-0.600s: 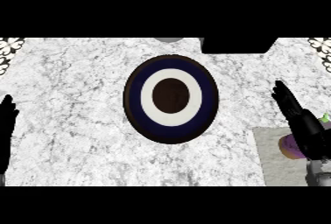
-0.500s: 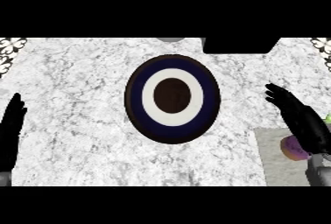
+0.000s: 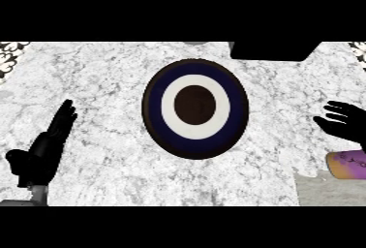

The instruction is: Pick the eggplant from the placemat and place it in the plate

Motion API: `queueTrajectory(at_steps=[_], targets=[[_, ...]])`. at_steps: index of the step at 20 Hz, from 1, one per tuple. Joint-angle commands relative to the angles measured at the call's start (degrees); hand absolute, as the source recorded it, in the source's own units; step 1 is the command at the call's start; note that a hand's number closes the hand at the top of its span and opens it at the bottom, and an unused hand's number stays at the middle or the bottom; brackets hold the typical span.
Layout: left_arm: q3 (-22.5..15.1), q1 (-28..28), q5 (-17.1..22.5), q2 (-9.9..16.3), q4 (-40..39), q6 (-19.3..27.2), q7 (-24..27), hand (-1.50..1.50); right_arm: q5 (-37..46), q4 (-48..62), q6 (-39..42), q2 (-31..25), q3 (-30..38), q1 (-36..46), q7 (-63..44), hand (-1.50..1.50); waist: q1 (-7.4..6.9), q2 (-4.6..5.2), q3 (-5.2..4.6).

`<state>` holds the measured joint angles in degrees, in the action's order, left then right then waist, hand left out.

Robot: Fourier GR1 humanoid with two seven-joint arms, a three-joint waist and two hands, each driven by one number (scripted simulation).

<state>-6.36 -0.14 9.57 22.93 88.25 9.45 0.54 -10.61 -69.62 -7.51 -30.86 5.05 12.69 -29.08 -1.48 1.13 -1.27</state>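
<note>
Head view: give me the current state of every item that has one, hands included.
plate: flat on the counter, nothing on it.
eggplant: at the right edge, on the placemat, not on the plate, partly cut off.
left robot hand: open, fingers straight, holding nothing.
right robot hand: open, fingers spread, just above the eggplant, no grasp.

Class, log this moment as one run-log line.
left hand open, resting | right hand open above eggplant | eggplant on placemat | plate holds nothing
</note>
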Motion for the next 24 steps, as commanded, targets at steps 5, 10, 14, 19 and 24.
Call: queueTrajectory(at_steps=[5,10,14,19,24], targets=[[1.2,-2.3,0.6,-3.9,-10.1,-5.0,6.6,0.0,5.9,10.2,-2.4,-1.2,0.5,6.6,-3.8,-1.5,1.33,-1.05,1.25],[1.5,-4.5,-0.8,-4.0,-11.1,-5.3,6.1,0.0,7.8,7.0,1.6,-9.6,1.5,7.6,-11.5,-1.5,1.79,-1.18,1.23],[2.5,-1.7,-0.1,-3.4,-10.7,-6.3,7.8,0.0,8.0,9.7,12.1,-15.0,-1.3,10.9,-19.1,-1.5,0.99,-1.18,1.22],[2.8,-3.9,0.0,-3.6,-12.1,-7.1,7.5,0.0,4.4,14.6,29.5,-19.1,-4.0,14.1,-23.9,-1.5,0.82,-0.99,1.23],[3.7,-3.5,-0.1,-3.5,-13.8,-8.1,9.0,0.0,1.6,19.7,38.3,-18.4,-5.0,17.7,-29.1,-1.5,0.61,-0.95,1.25]])
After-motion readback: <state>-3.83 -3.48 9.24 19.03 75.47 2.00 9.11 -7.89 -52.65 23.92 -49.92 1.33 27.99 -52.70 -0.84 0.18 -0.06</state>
